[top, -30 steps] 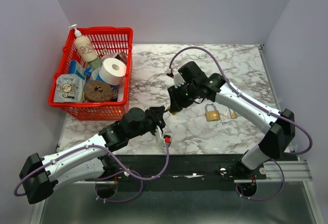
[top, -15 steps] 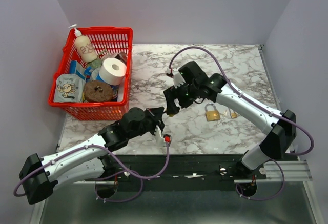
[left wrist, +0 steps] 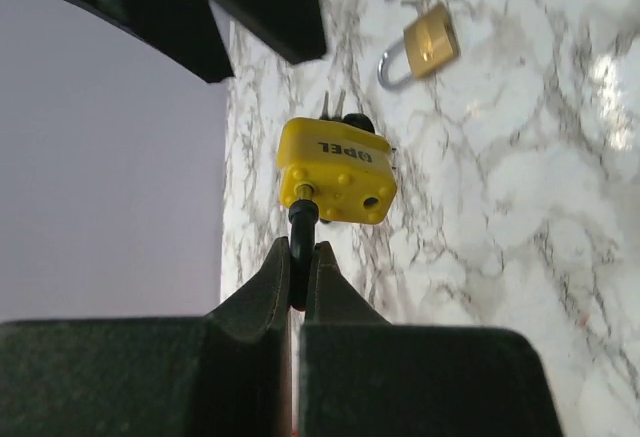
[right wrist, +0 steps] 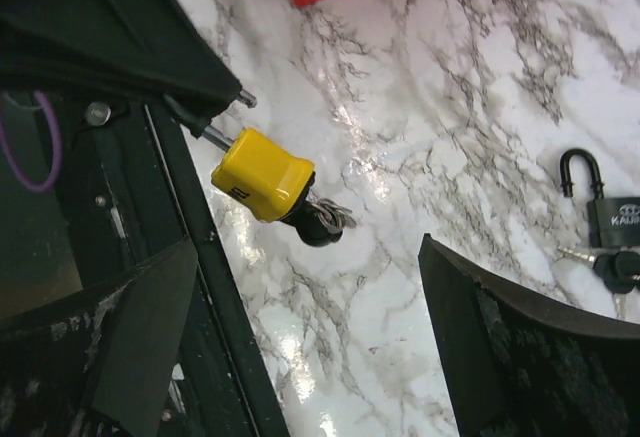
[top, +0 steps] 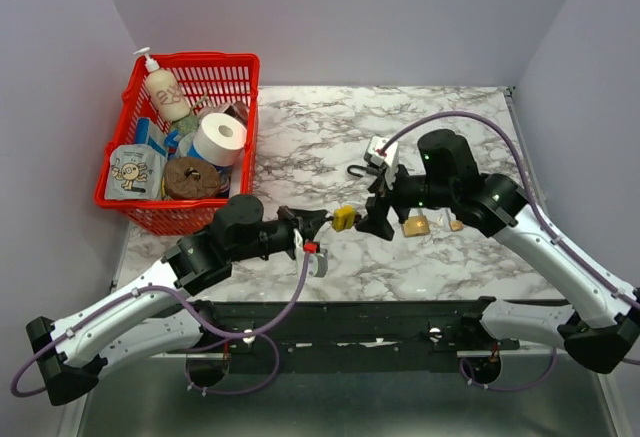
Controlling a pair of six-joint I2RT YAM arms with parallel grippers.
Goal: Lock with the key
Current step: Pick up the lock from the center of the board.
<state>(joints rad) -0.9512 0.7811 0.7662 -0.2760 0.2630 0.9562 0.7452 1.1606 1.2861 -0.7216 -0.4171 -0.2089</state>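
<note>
- The left claw [left wrist: 298,262] is clamped together on the black shackle of the yellow block-shaped padlock [left wrist: 336,172], holding it over the front part of the white marble worktop [left wrist: 520,207].
- A black-headed key [right wrist: 320,223] sits in the padlock's far end (more keys hang with it).
- The right claw [top: 378,213] stands wide apart just beside the padlock, gripping nothing.
- A brass padlock [left wrist: 431,44] lies on the worktop nearby.

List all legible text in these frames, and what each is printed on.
"OPEL": on the yellow padlock, upside down in the left wrist view.
"KA...": on the black padlock, cut off at the right wrist view's edge.
Labels on the red basket's contents: too small to read.
</note>
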